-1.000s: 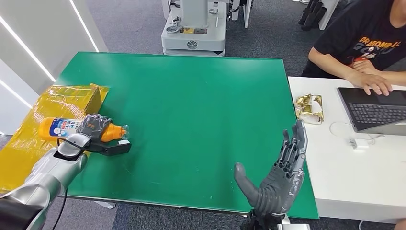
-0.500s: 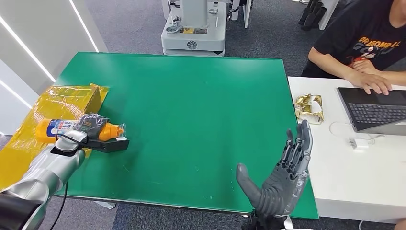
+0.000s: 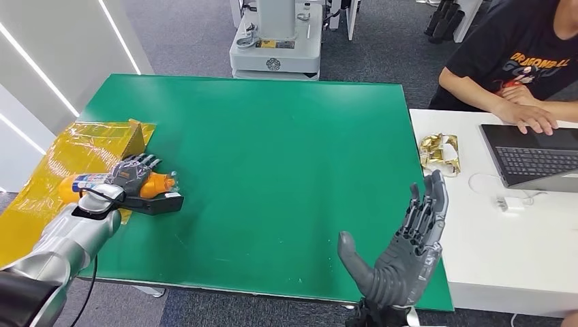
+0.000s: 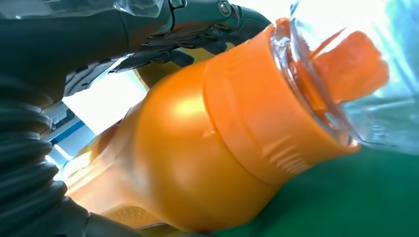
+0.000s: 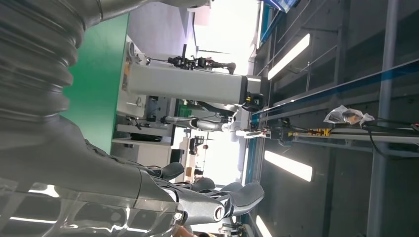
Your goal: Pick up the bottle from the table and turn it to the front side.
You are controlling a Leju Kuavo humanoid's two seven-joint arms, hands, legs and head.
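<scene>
Left hand (image 3: 133,176) grasped orange bottle (image 3: 155,182), rolled it since last look; label now mostly hidden. Your right hand (image 3: 402,255) idled, fingers spread.

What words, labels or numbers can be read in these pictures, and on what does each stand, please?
"DRAGONBALL": on the person's black T-shirt, partly creased; the line under it, perhaps "GOKU", is unclear.
Bottle label, white and blue, under the left hand: print too small to read.
Yellow plate on the grey machine behind the table: blurred, unreadable.
Laptop keys: too small to read.
</scene>
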